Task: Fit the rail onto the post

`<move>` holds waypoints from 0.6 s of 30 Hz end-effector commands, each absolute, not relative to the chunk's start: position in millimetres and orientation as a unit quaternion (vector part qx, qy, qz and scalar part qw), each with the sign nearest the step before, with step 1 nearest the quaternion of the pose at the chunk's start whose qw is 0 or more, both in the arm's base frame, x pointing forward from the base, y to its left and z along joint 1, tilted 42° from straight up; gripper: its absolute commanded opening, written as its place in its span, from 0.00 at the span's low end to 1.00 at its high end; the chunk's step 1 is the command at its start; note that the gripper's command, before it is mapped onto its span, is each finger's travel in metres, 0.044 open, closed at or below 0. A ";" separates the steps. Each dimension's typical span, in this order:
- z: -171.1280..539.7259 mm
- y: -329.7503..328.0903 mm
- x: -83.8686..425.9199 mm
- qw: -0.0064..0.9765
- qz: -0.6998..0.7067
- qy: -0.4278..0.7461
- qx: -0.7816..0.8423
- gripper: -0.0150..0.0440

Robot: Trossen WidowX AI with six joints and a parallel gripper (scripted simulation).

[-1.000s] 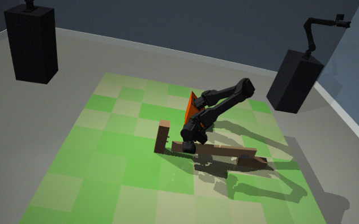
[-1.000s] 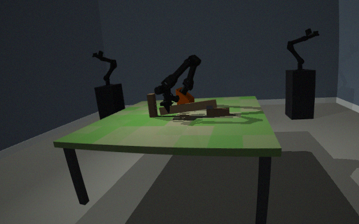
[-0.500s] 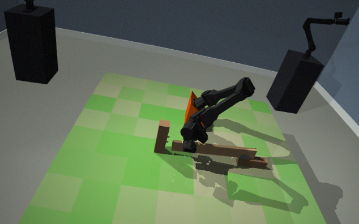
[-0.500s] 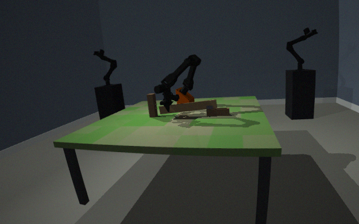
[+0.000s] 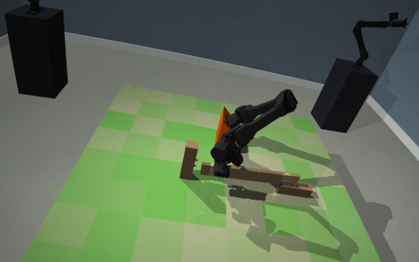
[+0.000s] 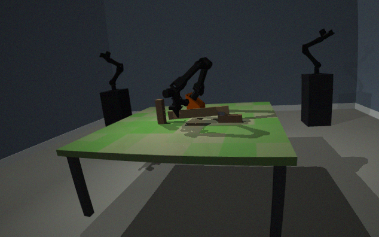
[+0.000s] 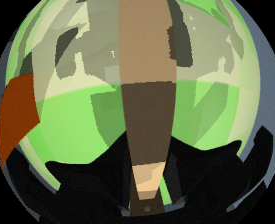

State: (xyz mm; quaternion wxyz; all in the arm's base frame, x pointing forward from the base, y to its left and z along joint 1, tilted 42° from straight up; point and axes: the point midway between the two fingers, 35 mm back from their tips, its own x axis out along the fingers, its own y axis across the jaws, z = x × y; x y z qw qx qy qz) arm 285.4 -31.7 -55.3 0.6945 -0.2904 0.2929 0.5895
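My black parallel-jaw gripper (image 5: 221, 169) pinches the long brown wooden rail (image 5: 251, 173) near its post end, mid-table. I am mid-alignment: that end sits just short of the short upright wooden post (image 5: 189, 159). Next I must line up its holes and push it on.

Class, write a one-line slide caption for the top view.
Gripper shut on the bed rail near its free end, short of the pegged post.
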 end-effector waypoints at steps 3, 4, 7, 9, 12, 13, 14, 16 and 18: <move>-51.7 -35.4 286.3 0.697 0.587 0.290 -0.291 0.25; -51.3 -35.8 286.2 0.697 0.587 0.290 -0.291 0.25; -50.2 -36.8 286.0 0.697 0.587 0.291 -0.291 0.25; -49.5 -37.4 285.8 0.697 0.587 0.291 -0.291 0.25; -48.3 -38.4 285.6 0.697 0.587 0.291 -0.291 0.25; -48.0 -38.8 285.5 0.697 0.587 0.291 -0.291 0.25; -47.6 -39.1 285.4 0.697 0.587 0.291 -0.291 0.25; -46.8 -39.7 285.3 0.697 0.587 0.291 -0.291 0.25; -46.1 -40.4 285.1 0.697 0.587 0.291 -0.291 0.25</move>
